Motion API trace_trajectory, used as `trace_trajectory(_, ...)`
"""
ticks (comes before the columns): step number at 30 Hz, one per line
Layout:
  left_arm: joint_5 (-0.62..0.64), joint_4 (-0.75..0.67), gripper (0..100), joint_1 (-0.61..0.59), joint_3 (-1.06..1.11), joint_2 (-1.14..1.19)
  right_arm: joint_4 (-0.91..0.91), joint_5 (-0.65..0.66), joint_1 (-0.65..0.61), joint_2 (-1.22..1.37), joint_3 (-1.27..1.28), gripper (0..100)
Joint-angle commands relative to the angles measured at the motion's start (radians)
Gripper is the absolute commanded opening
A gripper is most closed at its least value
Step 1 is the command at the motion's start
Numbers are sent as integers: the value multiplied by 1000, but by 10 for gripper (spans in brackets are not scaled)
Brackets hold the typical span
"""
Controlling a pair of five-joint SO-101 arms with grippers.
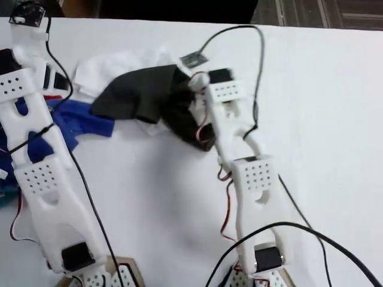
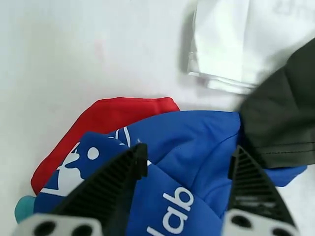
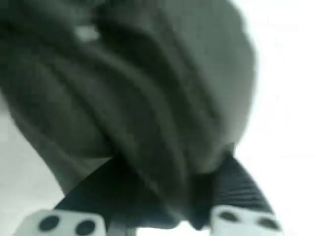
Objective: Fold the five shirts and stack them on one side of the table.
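Note:
A black shirt [image 1: 149, 95] lies crumpled at the table's middle back. My right gripper [image 1: 198, 122] is at its right end, shut on a bunched fold of black shirt [image 3: 147, 108] that runs down between the fingers [image 3: 236, 189]. My left gripper [image 2: 189, 167] stands open just above a blue shirt [image 2: 197, 142] with white print. That blue shirt [image 1: 81, 122] lies on a red shirt [image 2: 113, 113]. A folded white shirt [image 2: 231, 44] sits beyond them, partly under the black one. A teal bit [image 2: 22, 209] peeks out beside the blue shirt.
The left arm [image 1: 39, 173] stretches along the table's left edge over the pile of shirts. Cables [image 1: 257, 72] loop around the right arm. The white table [image 1: 335, 119] is bare at the right and at the front middle.

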Motion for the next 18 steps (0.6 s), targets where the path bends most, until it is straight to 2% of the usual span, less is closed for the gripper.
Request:
trace_trajectory(1, 9, 18, 286, -3, -18, -72, 65, 2, 67, 1, -61, 19)
trace_trajectory(12, 11, 17, 286, 32, -18, -69, 154, 5, 275, -116, -164, 20)
trace_trajectory(18, 11, 15, 286, 152, -19, -9, 162, 5, 450, -285, -164, 20)
